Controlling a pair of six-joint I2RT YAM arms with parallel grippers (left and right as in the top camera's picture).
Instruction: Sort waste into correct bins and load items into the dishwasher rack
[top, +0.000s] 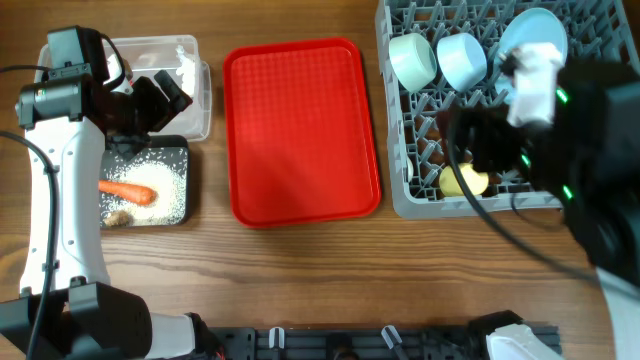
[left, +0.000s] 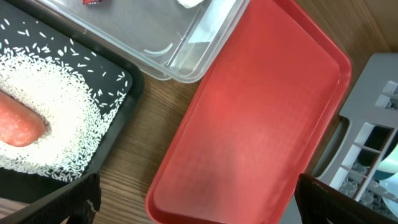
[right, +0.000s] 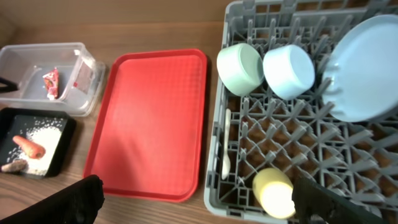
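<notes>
The grey dishwasher rack (top: 400, 196) at the right holds a pale-green bowl (top: 411, 60), a small light-blue bowl (top: 462, 60), a light-blue plate (top: 530, 35), a yellow cup (top: 463, 181) on its side and a white spoon (right: 227, 149). My right gripper (top: 480, 140) hovers open over the rack, and the cup (right: 273, 191) lies free beside one finger. At the left, the black tray (top: 181, 150) holds a carrot (top: 127, 189), rice (top: 168, 190) and a brown scrap (top: 118, 217). The clear tub (top: 200, 100) holds a red wrapper (right: 51, 81). My left gripper (top: 160, 98) is open and empty above the two bins.
A flat red serving tray (top: 300, 130) lies between the bins and the rack with nothing on it. Bare wooden table runs along the front. The right arm's black cable loops over the rack's front edge.
</notes>
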